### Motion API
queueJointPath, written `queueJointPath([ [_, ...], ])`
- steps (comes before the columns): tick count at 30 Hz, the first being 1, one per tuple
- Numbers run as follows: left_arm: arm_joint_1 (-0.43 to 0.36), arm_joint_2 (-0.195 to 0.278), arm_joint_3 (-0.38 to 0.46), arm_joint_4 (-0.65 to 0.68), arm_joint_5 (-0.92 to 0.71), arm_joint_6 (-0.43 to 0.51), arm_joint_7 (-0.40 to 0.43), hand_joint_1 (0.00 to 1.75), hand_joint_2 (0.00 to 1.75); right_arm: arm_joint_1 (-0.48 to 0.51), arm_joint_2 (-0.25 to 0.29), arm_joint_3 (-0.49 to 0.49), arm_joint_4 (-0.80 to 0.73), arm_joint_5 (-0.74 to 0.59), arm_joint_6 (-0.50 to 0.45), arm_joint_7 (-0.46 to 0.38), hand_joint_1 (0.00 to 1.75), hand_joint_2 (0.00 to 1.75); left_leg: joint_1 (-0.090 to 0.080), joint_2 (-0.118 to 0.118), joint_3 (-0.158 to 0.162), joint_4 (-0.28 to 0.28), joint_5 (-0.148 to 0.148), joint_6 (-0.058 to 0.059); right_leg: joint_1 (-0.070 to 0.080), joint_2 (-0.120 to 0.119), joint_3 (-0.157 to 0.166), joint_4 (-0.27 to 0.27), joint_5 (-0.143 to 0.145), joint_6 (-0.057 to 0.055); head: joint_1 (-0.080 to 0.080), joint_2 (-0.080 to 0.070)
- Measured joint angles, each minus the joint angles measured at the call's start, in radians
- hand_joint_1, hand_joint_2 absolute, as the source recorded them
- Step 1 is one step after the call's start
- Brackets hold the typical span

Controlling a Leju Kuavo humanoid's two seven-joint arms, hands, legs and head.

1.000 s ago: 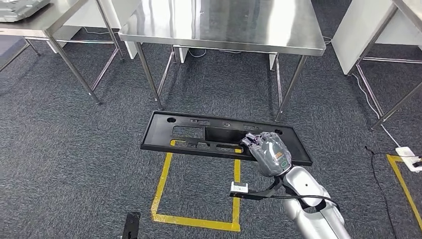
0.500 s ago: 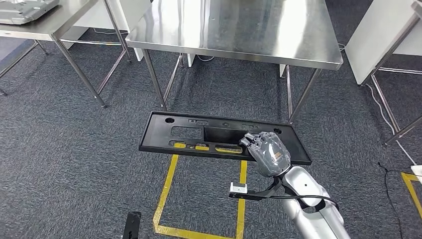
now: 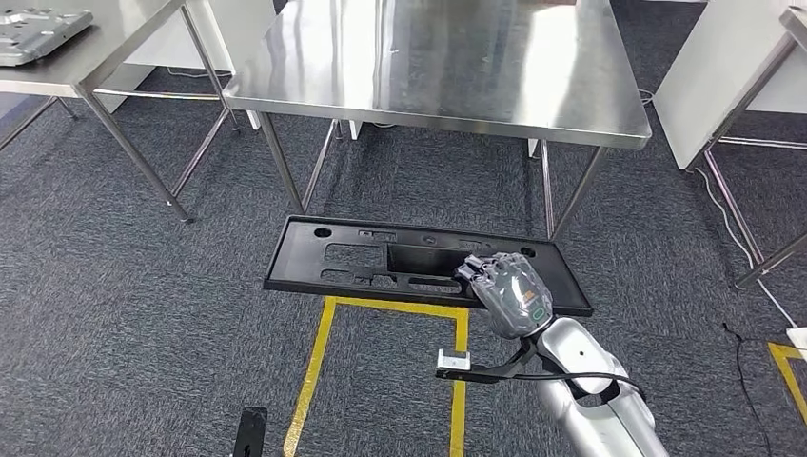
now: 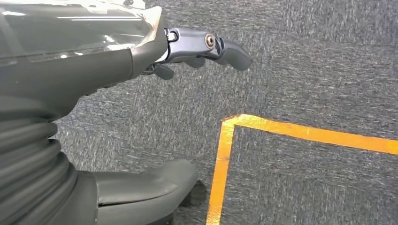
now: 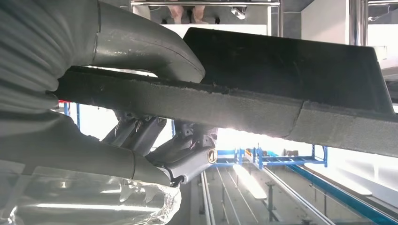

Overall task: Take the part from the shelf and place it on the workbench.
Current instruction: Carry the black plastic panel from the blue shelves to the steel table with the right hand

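Note:
The part (image 3: 362, 257) is a long flat black panel with several cut-outs, held level above the carpet. My right hand (image 3: 509, 290) grips its near edge toward the right end, with fingers on top. In the right wrist view the thumb (image 5: 141, 47) lies over the panel's edge (image 5: 291, 75) and the darker fingers (image 5: 187, 150) wrap the other face. The steel workbench (image 3: 438, 57) stands just beyond the panel, its top bare. My left hand (image 4: 94, 61) hangs over the carpet, its fingers (image 4: 206, 44) and thumb apart and holding nothing.
A second steel table (image 3: 105, 43) at far left carries a grey metal piece (image 3: 38, 21). White cabinets (image 3: 704, 76) and another table frame stand at right. The workbench legs (image 3: 281, 162) reach the carpet in front of me. Yellow floor tape (image 3: 381, 307) lies below the panel, and a cable (image 3: 747, 371) lies at right.
The whole picture has shifted, so the camera moved: the yellow tape slid nearer under the panel and the workbench shows more fully. The panel stays in my right hand.

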Motion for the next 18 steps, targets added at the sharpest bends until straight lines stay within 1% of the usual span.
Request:
queueJointPath([
  [2, -0.001, 0.000, 0.000, 0.000, 0.000, 0.000, 0.000, 0.00, 1.75, -0.001, 0.001, 0.000, -0.002, 0.000, 0.000, 0.000, 1.73, 1.75, -0.007, -0.003, 0.012, -0.015, -0.003, 0.012, 0.006, -0.001, 0.006, 0.000, 0.004, 0.019, 0.000, 0.000],
  [3, -0.001, 0.000, 0.000, 0.000, 0.000, 0.000, 0.000, 0.00, 1.75, -0.001, 0.001, 0.000, -0.003, 0.000, 0.000, 0.000, 1.73, 1.75, -0.006, -0.006, 0.022, -0.021, -0.002, 0.017, 0.008, -0.001, 0.001, 0.014, 0.009, 0.027, 0.000, 0.000],
  [4, -0.002, 0.000, 0.000, 0.000, 0.000, 0.000, 0.000, 0.00, 1.75, -0.001, 0.001, 0.000, -0.004, 0.000, 0.000, 0.000, 1.73, 1.75, -0.005, -0.008, 0.031, -0.027, -0.004, 0.023, 0.010, 0.000, -0.017, 0.047, 0.014, 0.031, 0.001, 0.000],
  [5, -0.002, 0.000, 0.000, 0.000, -0.001, 0.000, 0.000, 0.00, 1.75, -0.002, 0.000, 0.000, -0.005, 0.000, 0.000, 0.000, 1.73, 1.75, -0.004, -0.010, 0.039, -0.031, -0.007, 0.029, 0.010, 0.001, -0.048, 0.096, 0.012, 0.029, 0.002, 0.000],
  [6, -0.003, 0.000, 0.000, 0.000, -0.001, 0.000, 0.000, 0.00, 1.75, -0.001, 0.000, 0.000, -0.005, 0.000, 0.000, 0.000, 1.73, 1.75, -0.004, -0.011, 0.046, -0.034, -0.012, 0.035, 0.009, 0.001, -0.093, 0.162, -0.001, 0.021, 0.003, 0.000],
  [7, -0.003, 0.000, 0.000, 0.000, -0.001, 0.000, 0.000, 0.00, 1.75, 0.000, -0.001, 0.000, -0.005, 0.000, 0.000, 0.000, 1.73, 1.75, -0.005, -0.014, 0.050, -0.034, -0.018, 0.039, 0.010, 0.002, -0.141, 0.230, -0.024, 0.014, 0.003, 0.000],
  [8, -0.003, -0.001, 0.000, 0.000, -0.001, -0.001, 0.000, 0.00, 1.75, 0.002, -0.002, 0.000, -0.005, 0.000, 0.001, 0.000, 1.73, 1.75, -0.006, -0.017, 0.055, -0.034, -0.025, 0.042, 0.010, 0.002, -0.184, 0.284, -0.051, 0.009, 0.004, 0.000],
  [9, -0.002, -0.001, 0.000, 0.000, -0.001, -0.001, 0.000, 0.00, 1.75, 0.004, -0.003, 0.000, -0.005, 0.000, 0.001, 0.000, 1.73, 1.75, -0.008, -0.020, 0.062, -0.034, -0.032, 0.043, 0.010, 0.002, -0.216, 0.313, -0.071, 0.009, 0.004, 0.000],
  [10, -0.001, -0.001, 0.000, 0.000, -0.001, -0.001, 0.000, 0.00, 1.75, 0.007, -0.005, -0.001, -0.005, 0.000, 0.001, 0.000, 1.73, 1.75, -0.009, -0.023, 0.072, -0.034, -0.039, 0.043, 0.010, 0.003, -0.229, 0.308, -0.072, 0.018, 0.004, 0.000],
  [11, -0.001, -0.002, 0.000, 0.000, -0.001, -0.001, 0.000, 0.00, 1.75, 0.008, -0.006, -0.001, -0.005, 0.000, 0.000, 0.000, 1.73, 1.75, -0.010, -0.026, 0.083, -0.033, -0.047, 0.042, 0.010, 0.003, -0.224, 0.268, -0.051, 0.030, 0.004, 0.000],
  [12, 0.000, -0.002, 0.000, 0.000, -0.001, -0.001, 0.000, 0.00, 1.75, 0.008, -0.007, -0.001, -0.005, 0.000, 0.000, 0.000, 1.73, 1.75, -0.011, -0.028, 0.095, -0.031, -0.057, 0.039, 0.010, 0.003, -0.204, 0.200, -0.012, 0.041, 0.004, 0.000],
  [13, 0.000, -0.002, 0.000, 0.000, -0.001, -0.001, 0.000, 0.00, 1.75, 0.008, -0.008, -0.001, -0.005, 0.000, 0.000, 0.000, 1.73, 1.75, -0.012, -0.029, 0.106, -0.029, -0.066, 0.036, 0.011, 0.002, -0.180, 0.125, 0.036, 0.050, 0.005, 0.000],
  [14, 0.000, -0.002, 0.000, 0.000, -0.001, -0.001, 0.000, 0.00, 1.75, 0.008, -0.008, -0.001, -0.005, 0.000, 0.000, 0.000, 1.73, 1.75, -0.014, -0.030, 0.114, -0.026, -0.076, 0.032, 0.013, 0.001, -0.159, 0.064, 0.068, 0.046, 0.006, 0.000],
  [15, -0.001, -0.002, 0.000, 0.000, -0.001, -0.001, 0.001, 0.00, 1.75, 0.008, -0.008, 0.000, -0.005, 0.000, 0.000, 0.000, 1.73, 1.75, -0.016, -0.030, 0.118, -0.024, -0.086, 0.027, 0.015, 0.001, -0.143, 0.026, 0.091, 0.036, 0.007, 0.000],
  [16, -0.001, -0.002, 0.000, 0.000, -0.002, -0.001, 0.002, 0.00, 1.75, 0.008, -0.008, 0.000, -0.005, 0.000, 0.000, 0.000, 1.73, 1.75, -0.018, -0.030, 0.121, -0.019, -0.092, 0.022, 0.016, 0.000, -0.136, 0.012, 0.099, 0.022, 0.007, 0.000],
  [17, -0.001, -0.002, 0.000, 0.000, -0.002, -0.001, 0.003, 0.00, 1.75, 0.009, -0.007, 0.000, -0.006, 0.000, 0.001, 0.000, 1.73, 1.75, -0.019, -0.030, 0.122, -0.016, -0.097, 0.019, 0.017, 0.001, -0.131, 0.011, 0.096, 0.007, 0.006, 0.000],
  [18, -0.001, -0.002, 0.000, 0.000, -0.002, -0.001, 0.004, 0.00, 1.75, 0.009, -0.007, 0.000, -0.006, 0.000, 0.000, 0.000, 1.73, 1.75, -0.018, -0.028, 0.120, -0.011, -0.101, 0.015, 0.014, 0.002, -0.124, 0.011, 0.100, -0.002, 0.005, 0.000],
])
